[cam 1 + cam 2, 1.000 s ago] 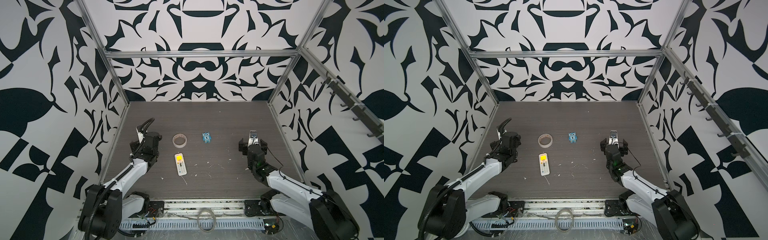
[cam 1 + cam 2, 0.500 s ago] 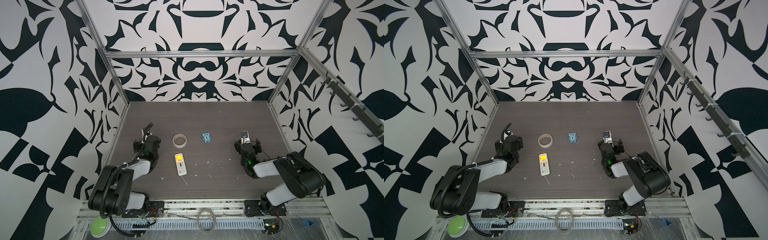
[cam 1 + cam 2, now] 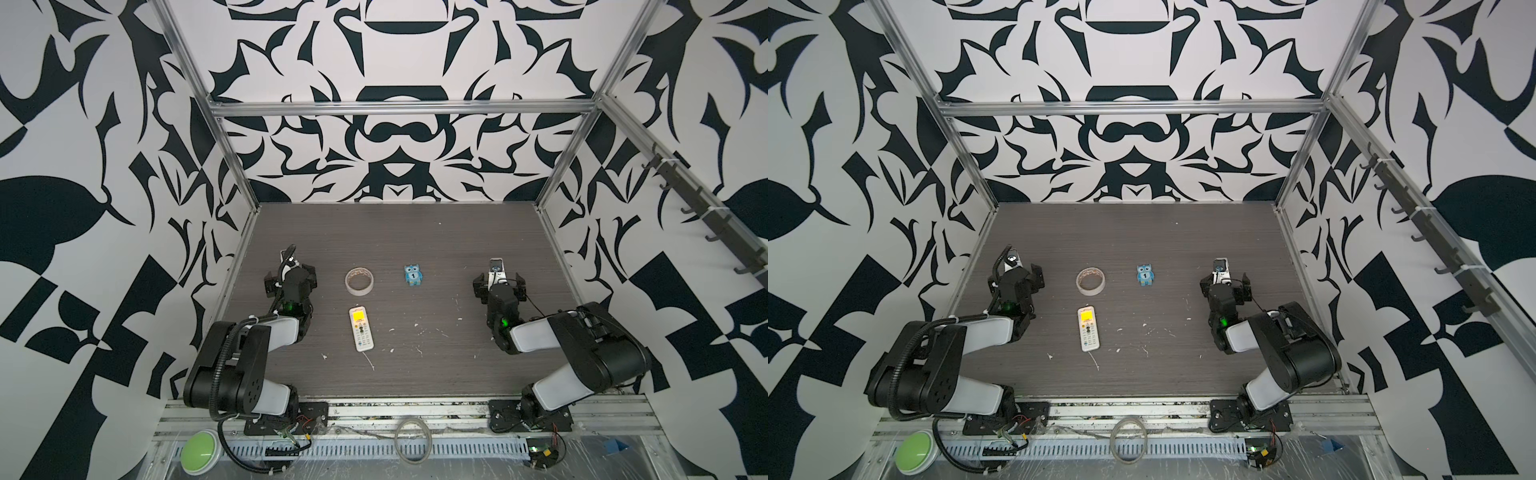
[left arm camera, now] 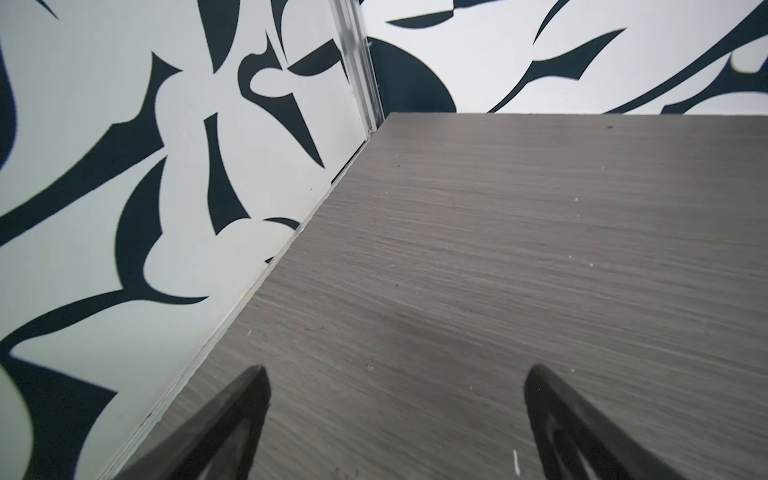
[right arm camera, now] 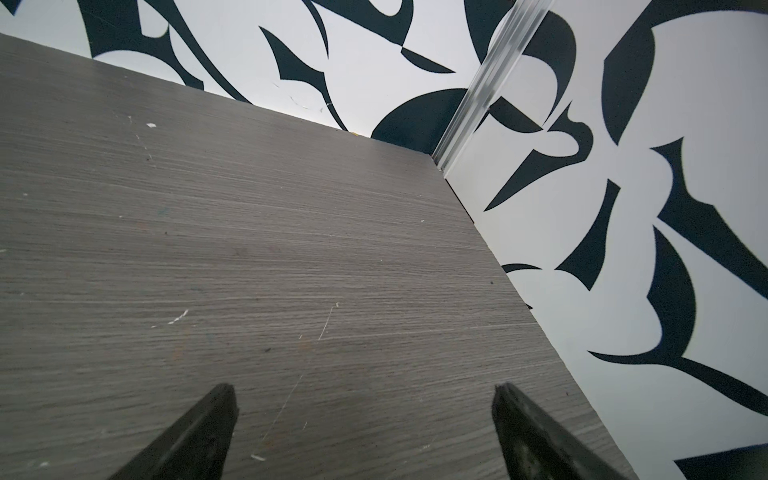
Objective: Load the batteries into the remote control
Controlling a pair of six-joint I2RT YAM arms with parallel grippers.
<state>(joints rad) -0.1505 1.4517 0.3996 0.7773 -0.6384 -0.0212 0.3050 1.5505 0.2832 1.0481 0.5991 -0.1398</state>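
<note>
The white remote control (image 3: 360, 328) (image 3: 1088, 328) lies face up near the middle of the table, its yellow display toward the back. No batteries show in any view. My left gripper (image 3: 289, 272) (image 3: 1016, 276) hovers low at the table's left side, left of the remote, open and empty. In the left wrist view my left gripper (image 4: 395, 374) has only bare table between its fingers. My right gripper (image 3: 497, 279) (image 3: 1224, 282) sits at the right side, far from the remote. It is open, and in the right wrist view my right gripper (image 5: 361, 392) holds nothing.
A tape roll (image 3: 360, 281) and a blue owl figure (image 3: 412, 275) stand behind the remote. White flecks dot the wood-grain table (image 3: 436, 232). Patterned walls close in on three sides. A green button (image 3: 199, 446) and a cable loop (image 3: 411, 438) sit on the front rail.
Both arms have folded up from a stretched-out pose, elbows now raised near the front edge. The right gripper has lowered slightly. Both grippers stay open; the remote has not moved.
</note>
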